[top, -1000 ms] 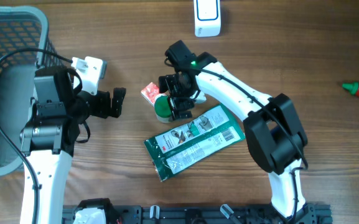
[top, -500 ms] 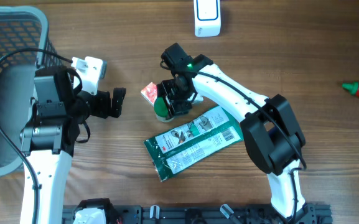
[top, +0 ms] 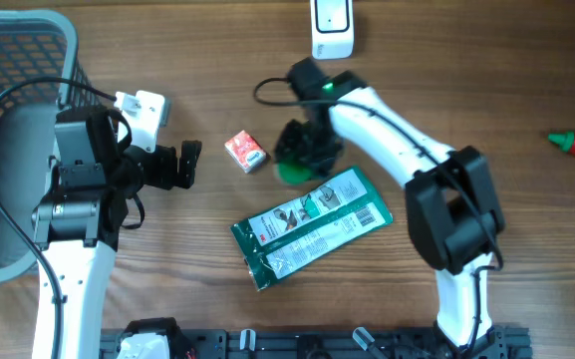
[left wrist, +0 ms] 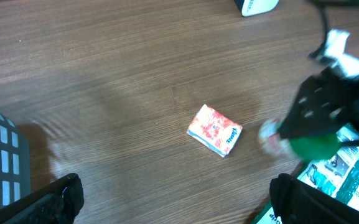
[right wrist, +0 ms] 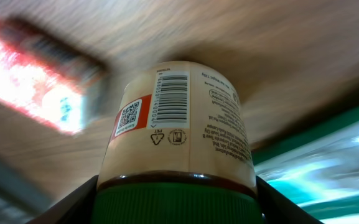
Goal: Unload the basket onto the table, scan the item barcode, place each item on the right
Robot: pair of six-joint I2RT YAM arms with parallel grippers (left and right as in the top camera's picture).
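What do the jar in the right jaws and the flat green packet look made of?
Jar: body hidden under a matte cream printed label, so glass or plastic is unclear; green cap looks plastic. Green packet: likely glossy plastic film, judging by its sheen.

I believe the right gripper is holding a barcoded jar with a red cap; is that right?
Not quite: the cap is green, not red, as the right wrist view shows. The right gripper does hold the barcoded jar.

Shop checkout mock-up: wood counter (top: 526, 90), scanner (top: 333, 28) beyond right gripper (top: 305, 155), basket (top: 18, 60) behind left gripper (top: 189, 165), grocery packet (top: 312, 227).
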